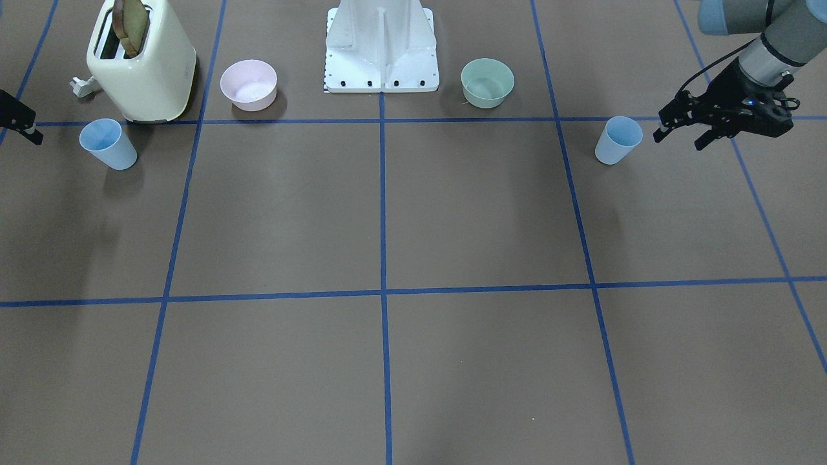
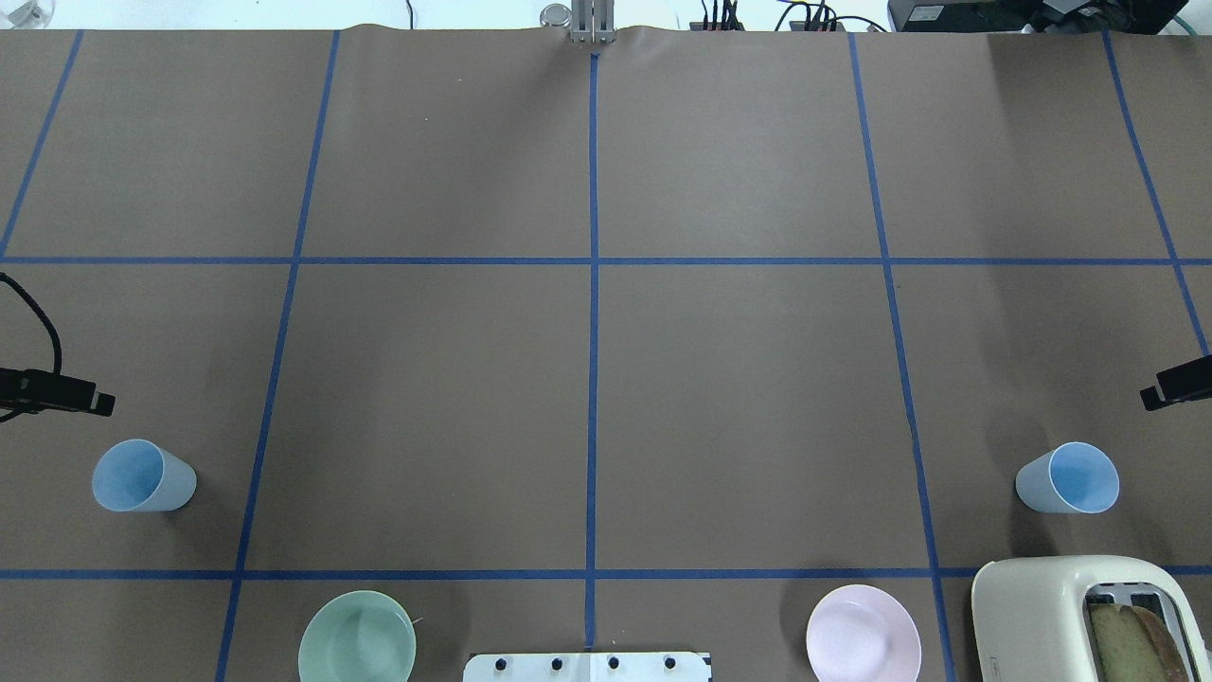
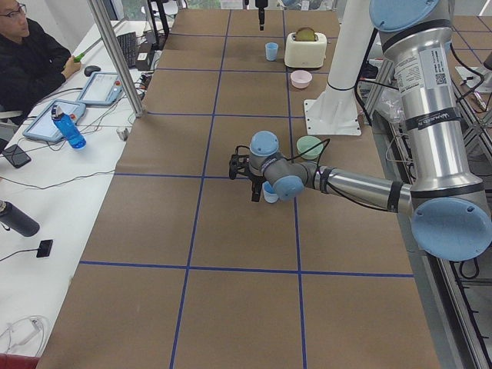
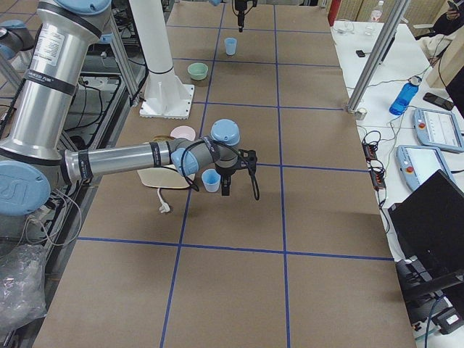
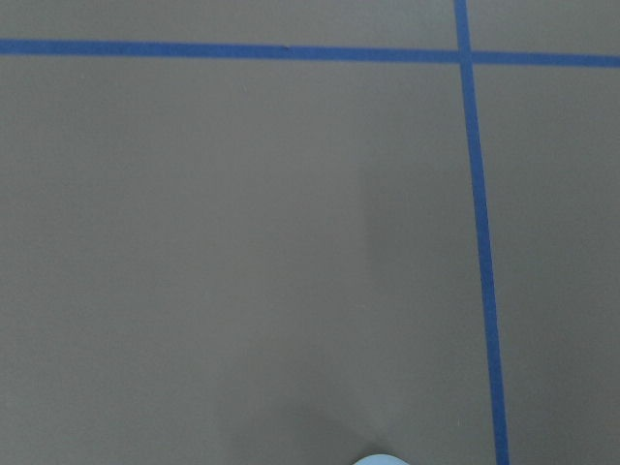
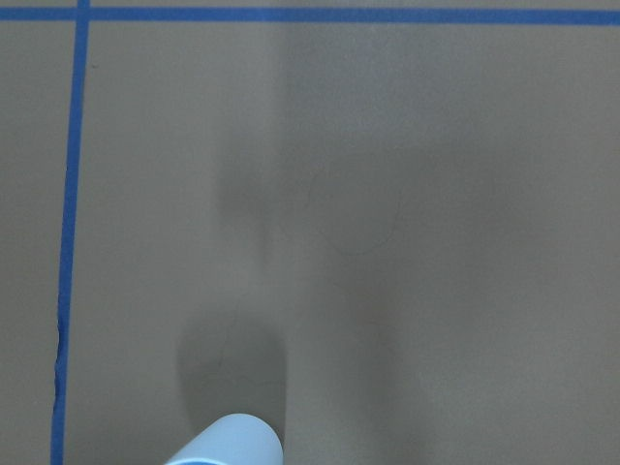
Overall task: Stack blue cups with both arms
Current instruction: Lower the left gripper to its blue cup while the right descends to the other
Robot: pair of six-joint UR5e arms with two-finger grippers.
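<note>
Two pale-blue cups stand upright and far apart on the brown table. One cup is on my left side. My left gripper hovers beside it, a short gap away, open and empty. The other cup stands on my right side by the toaster. My right gripper is near it at the view's edge, mostly cut off, but open and empty. Each wrist view shows only a cup rim at the bottom: left, right.
A cream toaster with a slice of toast stands behind the right-side cup. A pink bowl and a green bowl flank the white pedestal. Blue tape lines grid the table. An operator sits at a side desk.
</note>
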